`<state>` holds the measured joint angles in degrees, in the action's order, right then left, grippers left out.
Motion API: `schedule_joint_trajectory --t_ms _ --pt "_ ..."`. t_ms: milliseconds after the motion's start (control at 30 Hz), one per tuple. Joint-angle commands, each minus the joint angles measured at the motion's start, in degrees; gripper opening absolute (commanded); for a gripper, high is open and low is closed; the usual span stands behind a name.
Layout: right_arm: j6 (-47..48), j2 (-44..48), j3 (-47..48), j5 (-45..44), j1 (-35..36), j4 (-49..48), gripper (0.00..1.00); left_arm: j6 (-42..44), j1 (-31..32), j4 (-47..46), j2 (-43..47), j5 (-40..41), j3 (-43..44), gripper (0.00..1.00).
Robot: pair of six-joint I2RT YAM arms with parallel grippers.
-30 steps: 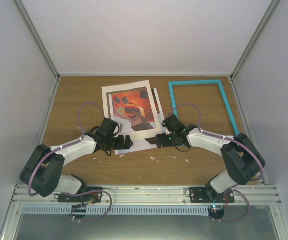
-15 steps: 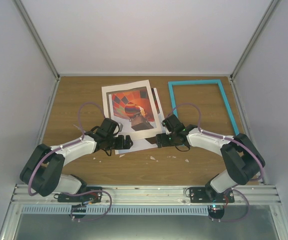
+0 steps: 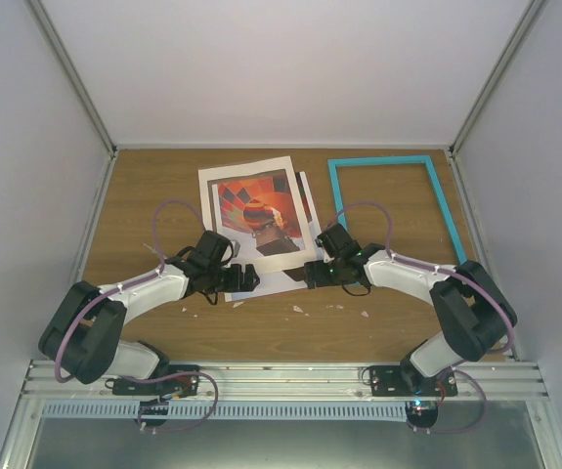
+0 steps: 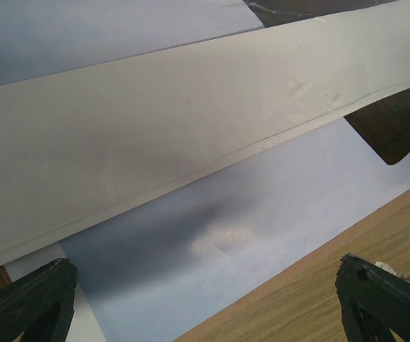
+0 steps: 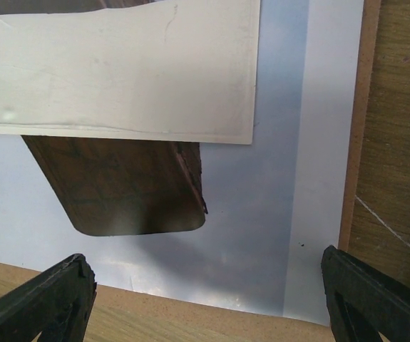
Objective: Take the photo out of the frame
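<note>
The photo [image 3: 257, 208] lies flat on the table. Its orange-red balloon shows through the opening of a white mat [image 3: 224, 174] lying on top of it. Its pale blue sky [image 4: 226, 235] and brown basket [image 5: 119, 185] stick out under the mat's near bar [image 4: 155, 128]. The turquoise frame [image 3: 334, 191] lies empty to the right, with bare table inside it. My left gripper [image 3: 247, 280] is open, low at the photo's near left edge, its midpoint [image 4: 205, 310] over the paper's edge. My right gripper [image 3: 307, 274] is open at the near right corner [image 5: 208, 303].
A thin tan board edge [image 5: 358, 107] runs beside the sheets on the right. Small white scraps [image 3: 298, 309] lie on the wood table [image 3: 144, 195] in front of the grippers. White walls close in the back and both sides.
</note>
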<state>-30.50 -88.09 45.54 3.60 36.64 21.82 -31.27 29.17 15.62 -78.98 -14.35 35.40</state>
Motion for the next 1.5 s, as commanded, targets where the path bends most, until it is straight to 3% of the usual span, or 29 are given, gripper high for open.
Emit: schedule_joint_trajectory --t_ms 0,633,1467 --pt "-0.5 -1.2 -0.6 1.7 0.5 -2.0 0.87 0.2 0.6 1.4 -2.2 -1.1 -2.3 0.99" --pt "-1.6 1.3 -0.3 -3.3 0.5 0.5 0.87 0.4 0.7 1.5 -1.9 -0.8 -2.4 0.99" --pt "-1.4 1.2 -1.9 3.1 0.4 -2.4 0.88 0.5 0.7 1.2 -2.6 -1.3 -2.3 0.99"
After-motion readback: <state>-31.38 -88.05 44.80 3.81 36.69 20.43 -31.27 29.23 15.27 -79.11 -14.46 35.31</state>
